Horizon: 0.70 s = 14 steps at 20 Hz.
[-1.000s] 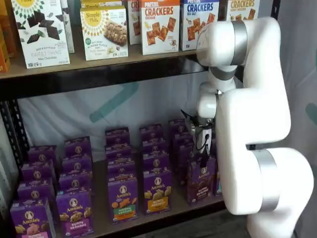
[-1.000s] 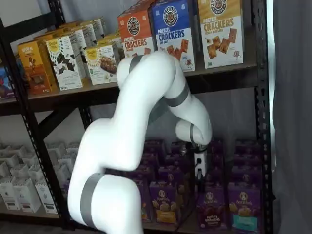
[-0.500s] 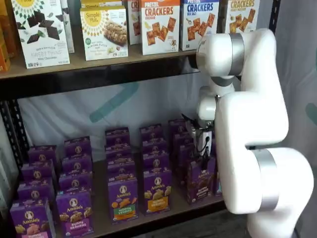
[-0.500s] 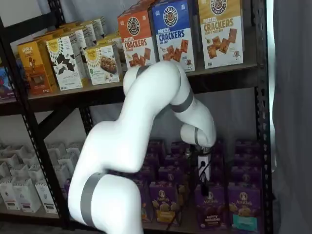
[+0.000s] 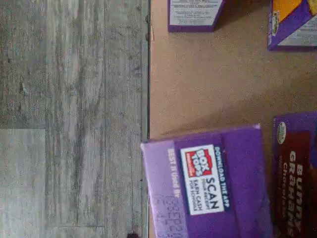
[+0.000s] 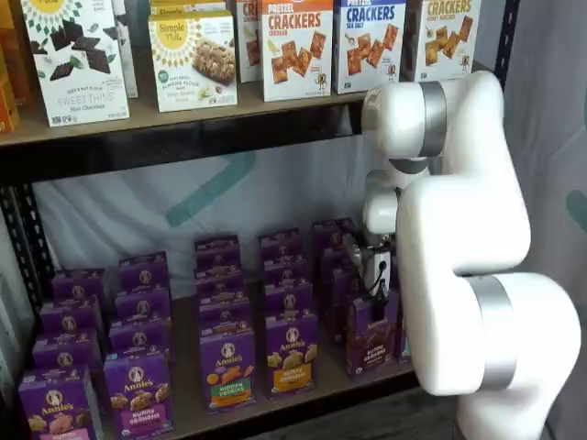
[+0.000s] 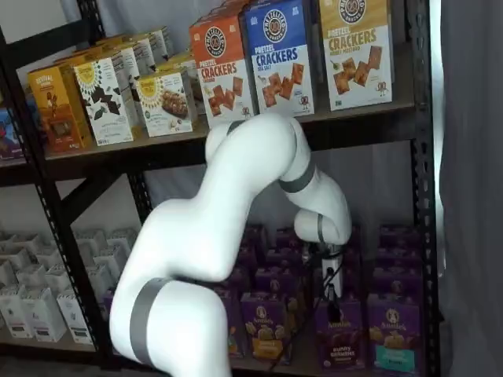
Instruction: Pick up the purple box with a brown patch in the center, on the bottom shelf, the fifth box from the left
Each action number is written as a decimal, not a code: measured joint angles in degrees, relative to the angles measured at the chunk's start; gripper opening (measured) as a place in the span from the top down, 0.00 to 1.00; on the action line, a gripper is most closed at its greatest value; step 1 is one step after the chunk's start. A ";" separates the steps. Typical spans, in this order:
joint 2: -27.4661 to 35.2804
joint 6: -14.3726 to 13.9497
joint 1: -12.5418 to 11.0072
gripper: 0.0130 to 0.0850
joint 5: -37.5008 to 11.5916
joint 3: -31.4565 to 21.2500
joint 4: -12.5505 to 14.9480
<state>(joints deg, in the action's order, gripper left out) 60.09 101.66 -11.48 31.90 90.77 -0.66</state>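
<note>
The purple box [image 6: 371, 336] with a brown patch stands upright at the front right of the bottom shelf [image 6: 185, 362]; it shows in both shelf views [image 7: 341, 338]. My gripper [image 6: 378, 291] hangs straight above it, its black fingers right at the carton's top, and it also shows in a shelf view [image 7: 331, 294]. No gap or grip shows between the fingers. The wrist view shows a purple carton top with a Box Tops label [image 5: 208, 181] at the shelf's front edge [image 5: 198, 84], and beside it a purple face with a brown "Bunny Grahams" patch [image 5: 294, 183].
Rows of other purple Annie's cartons [image 6: 227, 367] fill the bottom shelf, one with an orange patch [image 6: 292, 356] just left of the target. Cracker boxes [image 6: 295, 46] stand on the higher board. A teal-labelled carton [image 7: 393, 334] is to the target's right. Grey floor planks [image 5: 74, 119] lie below the edge.
The arm's upper joints have sunk and the gripper has come down closer onto the top of the purple box. The box stands in the same place.
</note>
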 joint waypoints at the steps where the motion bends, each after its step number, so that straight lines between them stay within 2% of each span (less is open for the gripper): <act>1: 0.21 -0.16 -0.02 0.00 -0.01 0.20 0.20; 3: 0.46 -0.54 -0.07 0.00 -0.05 0.42 0.69; 4: 0.64 -0.96 -0.11 0.06 0.05 0.62 1.23; 5: 0.72 -1.33 -0.15 0.06 -0.14 0.62 1.70; 7: 0.87 -2.15 -0.24 0.17 -0.85 0.47 2.76; 8: 0.92 -2.21 -0.28 0.17 -1.07 0.43 2.88; 11: 0.96 -1.96 -0.33 0.28 -1.46 0.30 2.65; 12: 0.96 -1.81 -0.33 0.28 -1.56 0.26 2.48; 13: 0.95 -1.70 -0.32 0.33 -1.61 0.22 2.33; 14: 0.94 -1.66 -0.30 0.33 -1.63 0.19 2.26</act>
<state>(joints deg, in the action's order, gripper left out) 61.03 100.00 -11.78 30.26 90.97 1.60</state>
